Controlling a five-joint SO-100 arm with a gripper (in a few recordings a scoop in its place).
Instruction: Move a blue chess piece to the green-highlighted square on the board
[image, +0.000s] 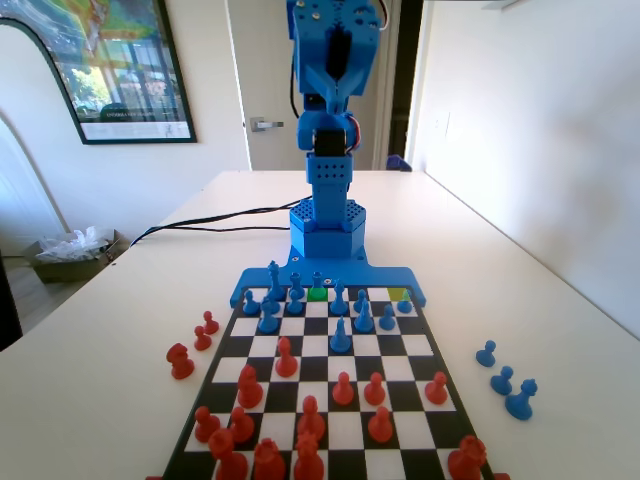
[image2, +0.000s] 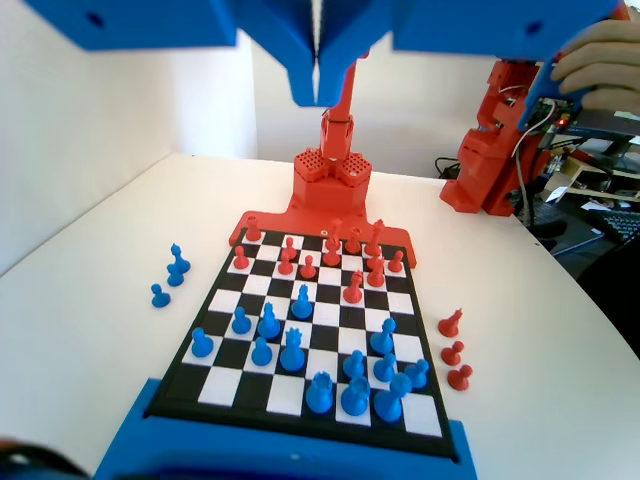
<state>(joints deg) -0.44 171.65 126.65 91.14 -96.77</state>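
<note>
Hanging high over the board (image2: 300, 330), the gripper (image2: 320, 95) is closed, empty; no legible writing.

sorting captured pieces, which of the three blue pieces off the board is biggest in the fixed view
The blue piece nearest the camera, at the bottom of the diagonal row right of the board; the other two look smaller.

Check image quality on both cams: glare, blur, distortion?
Fixed view: doorway behind the arm is dark; the board looks evenly lit, near red pieces soft, the green-highlighted square readable. Wrist view: the hand, jaws together, is close and blurred; the board sharp; table edges bow, which suggests wide-angle distortion.
</note>
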